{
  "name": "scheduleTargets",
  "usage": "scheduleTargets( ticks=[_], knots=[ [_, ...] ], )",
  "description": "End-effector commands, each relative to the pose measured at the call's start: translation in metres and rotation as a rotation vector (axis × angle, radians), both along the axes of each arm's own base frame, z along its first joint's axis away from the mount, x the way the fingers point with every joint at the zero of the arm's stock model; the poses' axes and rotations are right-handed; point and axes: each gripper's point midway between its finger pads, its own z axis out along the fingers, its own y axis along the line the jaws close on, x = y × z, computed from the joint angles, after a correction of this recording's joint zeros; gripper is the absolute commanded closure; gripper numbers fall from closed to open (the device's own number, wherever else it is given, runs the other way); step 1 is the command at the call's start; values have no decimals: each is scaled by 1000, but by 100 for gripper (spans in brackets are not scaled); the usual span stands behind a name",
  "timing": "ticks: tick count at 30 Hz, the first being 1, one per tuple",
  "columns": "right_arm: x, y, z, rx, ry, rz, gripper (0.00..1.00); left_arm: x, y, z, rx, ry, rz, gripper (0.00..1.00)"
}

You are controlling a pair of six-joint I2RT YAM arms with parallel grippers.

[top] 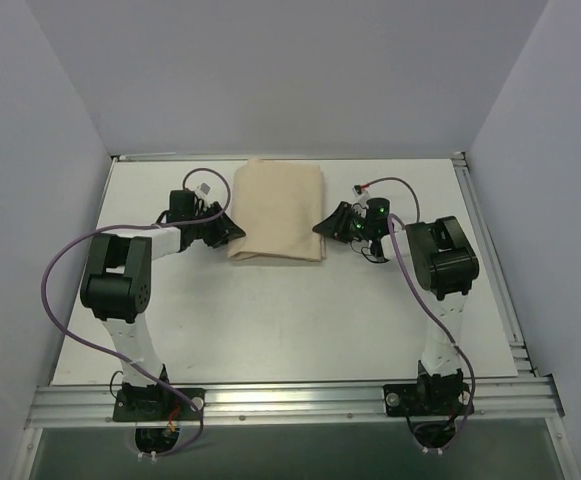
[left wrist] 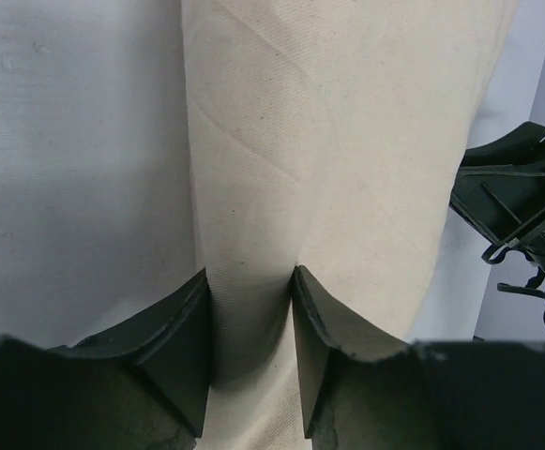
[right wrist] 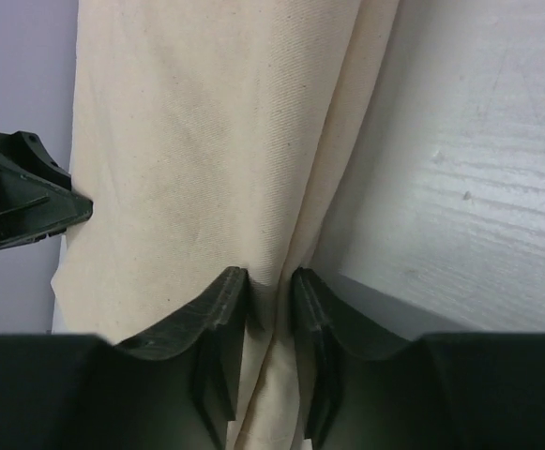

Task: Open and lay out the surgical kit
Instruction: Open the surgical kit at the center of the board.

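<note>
1. Task looked barely begun. The wrap (top: 277,212) lay folded in a closed rectangular bundle, toward 12 o'clock on the table (top: 270,330). Whatever it held was hidden.
2. Left gripper (top: 232,230) sat at the wrap's 8 o'clock corner. In its wrist view the fingers (left wrist: 189,352) were pinching a fold of cloth between them.
3. Right gripper (top: 322,226) sat at the wrap's 4 o'clock edge, with fingers (right wrist: 223,323) closed narrowly on the cloth's folded edge.
4. Left to do, I judged: pull the flaps open, spread the cloth flat, then lay out the contents.
5. The wrap was beige woven cloth with a fine twill grain, matte and soft, with diagonal creases and layered edges. It should drape and slip rather than hold its shape.
6. The table was white and flat with faint scuffs. The finger pads were black, hard and wedge-shaped.
</note>
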Motion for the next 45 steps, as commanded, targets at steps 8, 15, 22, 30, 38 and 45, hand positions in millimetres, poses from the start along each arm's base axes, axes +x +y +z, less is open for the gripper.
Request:
scheduleTargets(
  ticks=[8,15,22,30,38,45],
  knots=[
    [-21,-19,18,30,-10,-57,88,-30,-27,-12,60,33,-61,69],
    [-44,-54,41,-96,-17,-105,82,-70,-65,-4,44,36,-113,69],
    [-53,-74,35,-164,-1,-85,65,-90,-81,-8,60,47,-118,49],
    [-80,-104,43,-343,36,-154,20,-89,-55,22,213,-17,-69,7],
    [-110,-102,51,-341,30,-136,27,-110,-53,75,392,-153,-50,8],
    [-108,-98,31,-340,66,-125,30,-124,-72,94,370,-197,-97,13]
  ],
)
